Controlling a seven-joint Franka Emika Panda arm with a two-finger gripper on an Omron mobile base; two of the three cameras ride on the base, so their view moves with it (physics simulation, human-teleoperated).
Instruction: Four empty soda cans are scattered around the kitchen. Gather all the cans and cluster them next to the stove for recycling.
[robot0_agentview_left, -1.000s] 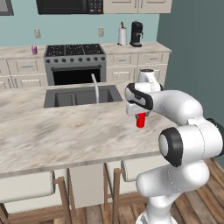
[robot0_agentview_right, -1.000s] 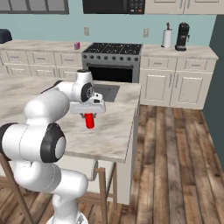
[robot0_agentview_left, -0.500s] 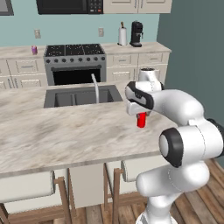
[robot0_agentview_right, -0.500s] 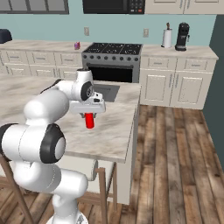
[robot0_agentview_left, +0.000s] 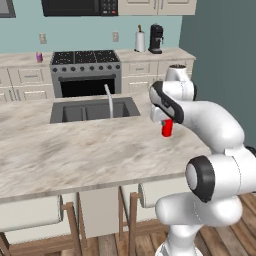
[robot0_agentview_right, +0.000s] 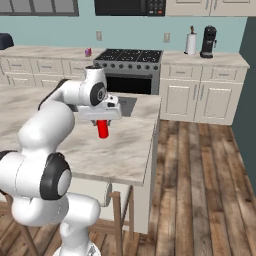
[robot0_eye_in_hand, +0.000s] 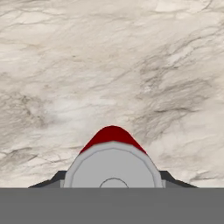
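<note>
Sink is set into the far side of the marble island table; basin is seen dark, contents cannot be told; a thin white faucet rises at its near edge.

Purple-pink can is seen upright on the back table, just left of the stove, well apart from the gripper. In the right base view the same can stands near the stove's left edge.

Red can is held upright, long axis vertical, silvery top up under the gripper. Gripper is closed narrowly on it from above, fingers on either side of its upper part. Can is seen over the right part of the island table, nearer its right edge than the sink; whether its base touches the top or hangs just above cannot be told.

Right base view: red can hangs below the gripper, over the table, near the right edge.

Hand view: can's grey top is seen end-on between the dark fingertips, red wall showing beyond the rim, marble table behind.

Paper-towel roll and black coffee maker stand on the back table right of the stove.
</note>
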